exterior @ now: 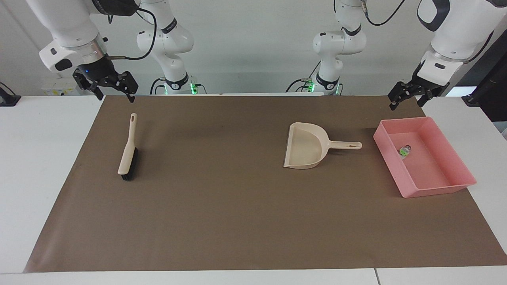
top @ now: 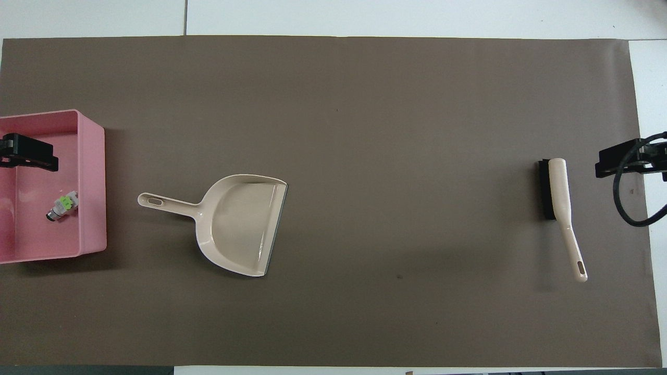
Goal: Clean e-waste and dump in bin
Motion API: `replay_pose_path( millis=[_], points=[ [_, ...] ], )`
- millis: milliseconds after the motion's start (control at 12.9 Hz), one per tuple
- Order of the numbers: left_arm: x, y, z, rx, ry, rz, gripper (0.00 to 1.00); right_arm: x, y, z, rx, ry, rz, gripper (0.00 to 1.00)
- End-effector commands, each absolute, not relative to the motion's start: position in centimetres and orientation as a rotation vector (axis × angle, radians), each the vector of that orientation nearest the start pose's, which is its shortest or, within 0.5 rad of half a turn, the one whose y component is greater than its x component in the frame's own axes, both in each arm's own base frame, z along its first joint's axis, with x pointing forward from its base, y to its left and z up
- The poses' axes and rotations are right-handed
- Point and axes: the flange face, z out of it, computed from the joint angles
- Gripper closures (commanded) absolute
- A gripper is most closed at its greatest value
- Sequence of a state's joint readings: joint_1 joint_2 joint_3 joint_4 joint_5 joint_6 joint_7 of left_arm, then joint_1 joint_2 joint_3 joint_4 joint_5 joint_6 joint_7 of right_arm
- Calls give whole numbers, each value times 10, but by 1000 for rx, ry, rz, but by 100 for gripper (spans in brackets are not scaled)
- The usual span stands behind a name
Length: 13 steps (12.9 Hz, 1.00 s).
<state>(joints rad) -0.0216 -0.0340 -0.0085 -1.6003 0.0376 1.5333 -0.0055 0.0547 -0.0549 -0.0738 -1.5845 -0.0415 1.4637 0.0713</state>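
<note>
The e-waste (exterior: 404, 150), a white piece with green marks and a dark bit touching it, lies inside the pink bin (exterior: 435, 189) at the left arm's end of the table. It also shows in the overhead view (top: 63, 205), inside the bin (top: 94, 172). My left gripper (exterior: 406, 103) is open and empty, up in the air over the bin's robot-side corner; in the overhead view it (top: 31, 159) covers part of the bin. My right gripper (exterior: 115, 96) is open and empty, raised over the mat's edge above the brush handle; its tip shows overhead (top: 620, 162).
A beige dustpan (exterior: 305, 150) (top: 239, 224) lies empty on the brown mat (exterior: 237, 217), handle toward the bin. A beige brush with black bristles (exterior: 127, 154) (top: 560, 203) lies at the right arm's end of the mat.
</note>
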Motion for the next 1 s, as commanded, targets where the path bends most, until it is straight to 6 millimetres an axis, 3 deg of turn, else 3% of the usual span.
replay_pose_path(
  millis=[0, 309, 927],
  points=[
    [532, -10, 628, -3122, 147, 70, 2, 527, -21, 638, -3178, 146, 92, 0],
    [529, -9, 626, -3129, 262, 104, 2, 527, -22, 638, -3176, 148, 92, 0],
    [527, -13, 627, -3173, 267, 115, 2, 527, -23, 638, -3176, 153, 94, 0]
  ],
)
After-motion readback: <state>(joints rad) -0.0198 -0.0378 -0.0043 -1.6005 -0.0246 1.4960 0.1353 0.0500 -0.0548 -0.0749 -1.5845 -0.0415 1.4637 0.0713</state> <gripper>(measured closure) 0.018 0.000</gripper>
